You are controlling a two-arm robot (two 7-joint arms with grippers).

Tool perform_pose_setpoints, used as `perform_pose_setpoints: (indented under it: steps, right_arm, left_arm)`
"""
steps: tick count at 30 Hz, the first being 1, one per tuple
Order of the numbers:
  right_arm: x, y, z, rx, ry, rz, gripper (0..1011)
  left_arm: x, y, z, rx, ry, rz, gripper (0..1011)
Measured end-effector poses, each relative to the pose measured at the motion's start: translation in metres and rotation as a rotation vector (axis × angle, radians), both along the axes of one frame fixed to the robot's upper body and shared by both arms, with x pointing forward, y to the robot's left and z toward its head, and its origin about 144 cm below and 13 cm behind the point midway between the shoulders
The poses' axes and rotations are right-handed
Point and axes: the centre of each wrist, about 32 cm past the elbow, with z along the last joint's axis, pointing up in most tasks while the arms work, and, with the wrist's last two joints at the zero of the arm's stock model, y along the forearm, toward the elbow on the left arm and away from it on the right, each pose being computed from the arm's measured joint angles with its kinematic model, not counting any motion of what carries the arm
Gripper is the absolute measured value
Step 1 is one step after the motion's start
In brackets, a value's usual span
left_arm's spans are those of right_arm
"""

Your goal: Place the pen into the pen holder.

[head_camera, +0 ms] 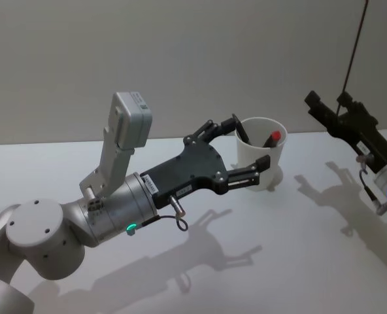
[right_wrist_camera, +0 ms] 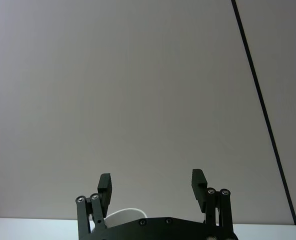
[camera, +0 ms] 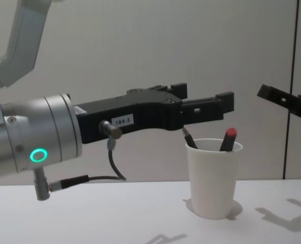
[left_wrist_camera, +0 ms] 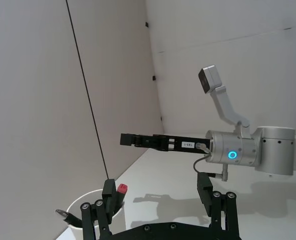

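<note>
I see the pen holder (head_camera: 261,154) standing upright on the white table (head_camera: 298,261), toward the far side, near the wall. Inside it a pen with a red cap (head_camera: 272,139) leans against the right of the rim, and a dark pen (head_camera: 242,131) leans against the left; both tips poke above the rim.

My left gripper (head_camera: 250,145) hovers above the cup's rim level, its fingers spread apart, one on the far left of the cup and one on the near side, holding nothing. My right gripper (head_camera: 321,108) hangs raised to the right, well apart from the cup, fingers apart and empty.

The tabletop is plain white, with arm shadows across it. A pale wall (head_camera: 180,59) stands behind, with a thin dark cable (head_camera: 353,49) hanging on the right.
</note>
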Motion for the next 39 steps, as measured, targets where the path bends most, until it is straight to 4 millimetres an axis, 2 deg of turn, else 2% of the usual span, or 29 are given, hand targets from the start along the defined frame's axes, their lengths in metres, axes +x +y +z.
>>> perform_pose_setpoints:
  steps: [7, 39]
  right_arm:
    - [-0.009, 0.003, 0.000, -0.049, 0.006, -0.011, 1001]
    - [-0.077, 0.025, 0.008, -0.401, 0.002, -0.152, 1001]
  left_arm:
    - [-0.001, -0.002, -0.003, 0.016, -0.002, 0.066, 1003]
    - [-0.009, -0.013, -0.019, 0.109, -0.047, 0.476, 1003]
